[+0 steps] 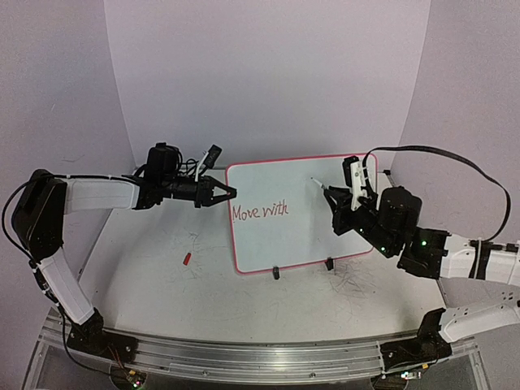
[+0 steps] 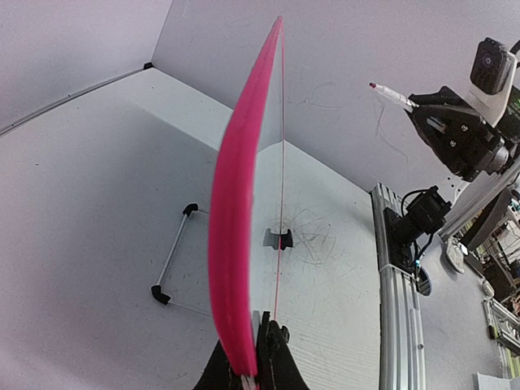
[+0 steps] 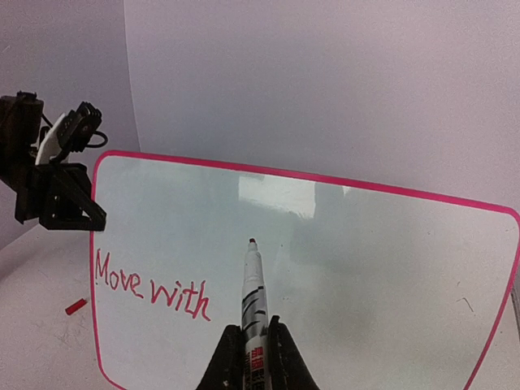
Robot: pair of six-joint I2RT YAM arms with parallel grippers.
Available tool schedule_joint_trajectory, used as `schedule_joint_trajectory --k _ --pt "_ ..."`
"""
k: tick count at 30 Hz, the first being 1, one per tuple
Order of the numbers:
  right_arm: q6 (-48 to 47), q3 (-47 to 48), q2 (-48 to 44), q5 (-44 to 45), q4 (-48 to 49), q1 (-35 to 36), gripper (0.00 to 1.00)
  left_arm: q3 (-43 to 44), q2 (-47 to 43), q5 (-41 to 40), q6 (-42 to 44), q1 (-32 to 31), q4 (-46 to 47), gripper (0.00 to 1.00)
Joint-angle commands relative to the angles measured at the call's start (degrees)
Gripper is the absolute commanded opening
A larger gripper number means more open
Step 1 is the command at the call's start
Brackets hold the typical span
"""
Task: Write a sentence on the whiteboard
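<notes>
Whiteboard [image 1: 301,236] edge clamped in left gripper [image 1: 223,193]; right gripper [image 3: 253,345] squeezes marker [image 3: 253,292], tip off it.

Whiteboard [image 2: 231,227] edge-on, upright, near rim clamped in left jaws; marker [image 2: 396,97] upper right, tip seemingly off board.

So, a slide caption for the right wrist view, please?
Right pincer holds a marker facing the whiteboard reading "Move with".

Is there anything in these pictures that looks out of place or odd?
A small red piece, perhaps a marker cap, lies loose on the table, left of the whiteboard. Grey scribble marks stain the table near the board's right foot.
</notes>
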Motion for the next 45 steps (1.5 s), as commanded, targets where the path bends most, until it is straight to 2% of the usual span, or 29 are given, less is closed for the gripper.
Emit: schedule_joint_trajectory --k 1,2,4,28,36,45 --pt "-3.6 2.1 2.7 0.3 2.2 0.0 0.05 2.3 -0.3 -4.9 9.2 -1.7 -7.8 0.00" --pt "-3.2 2.1 3.3 -0.3 2.1 0.0 0.00 2.2 -0.3 -5.3 9.4 -1.8 -7.9 0.00" --pt "-2.2 2.1 4.6 -0.8 1.8 0.0 0.00 2.2 -0.4 -5.7 9.4 -1.9 -7.9 0.00" --pt "-1.4 2.6 9.4 -3.6 -0.4 -0.9 0.00 1.1 -1.4 -11.5 8.6 -1.9 -6.7 0.00" --pt "-2.7 3.4 10.3 -10.3 -0.7 -0.8 0.00 1.6 -1.4 -12.8 7.8 -1.9 -6.7 0.00" --pt "-3.8 4.1 11.6 -12.1 -2.4 0.0 0.00 2.0 -1.0 -13.6 7.8 -1.9 -6.7 0.00"
